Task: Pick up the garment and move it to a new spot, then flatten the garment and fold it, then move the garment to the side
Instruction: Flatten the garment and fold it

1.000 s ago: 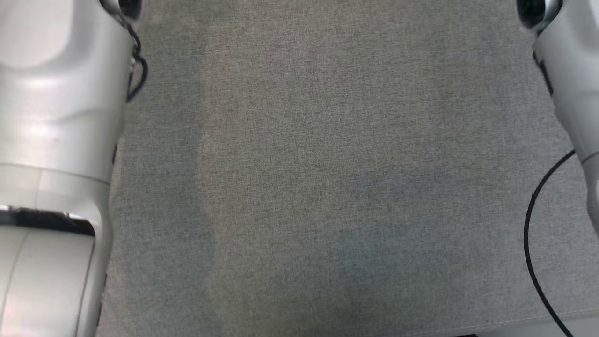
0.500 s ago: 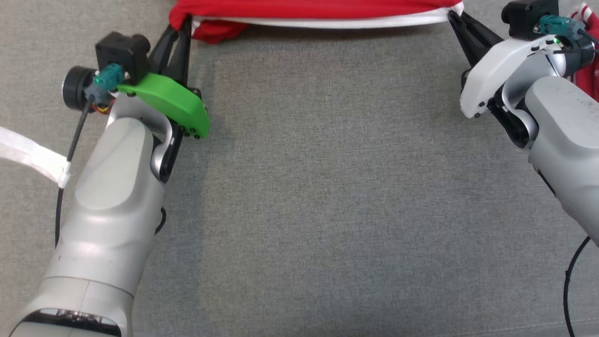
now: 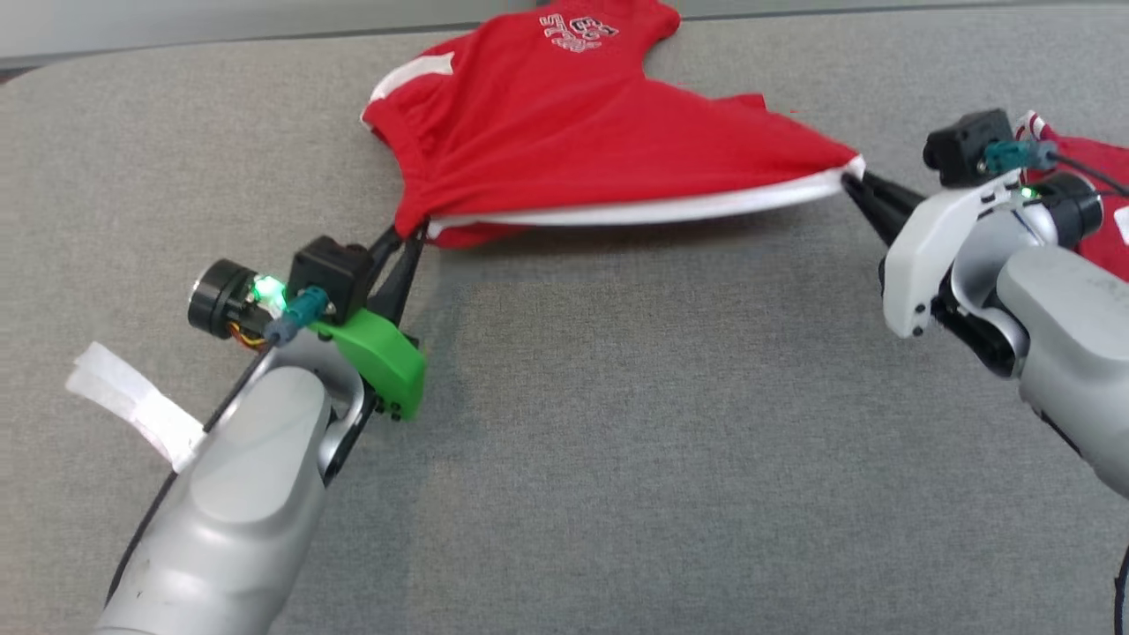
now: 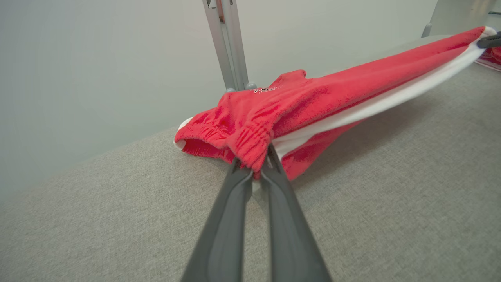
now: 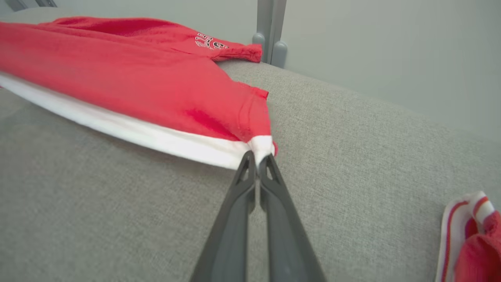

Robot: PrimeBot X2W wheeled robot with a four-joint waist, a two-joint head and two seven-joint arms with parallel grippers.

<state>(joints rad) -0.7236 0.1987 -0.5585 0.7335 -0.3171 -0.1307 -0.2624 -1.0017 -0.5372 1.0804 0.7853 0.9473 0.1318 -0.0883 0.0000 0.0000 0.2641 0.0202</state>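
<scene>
The red garment [image 3: 564, 132] hangs stretched from the left gripper [image 3: 413, 236] to the right gripper [image 3: 852, 179], its far end resting on the grey surface [image 3: 635, 423] ahead of them. The left is closed tight on a gathered red corner — the right, equally tight, on the white-banded corner.

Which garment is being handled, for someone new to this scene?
On the grey padded surface, toward its far side, a red garment is stretched between the left end effector and right end effector. Unlike the bunched striped garment at the right edge, it has white lettering and two white bands.
</scene>
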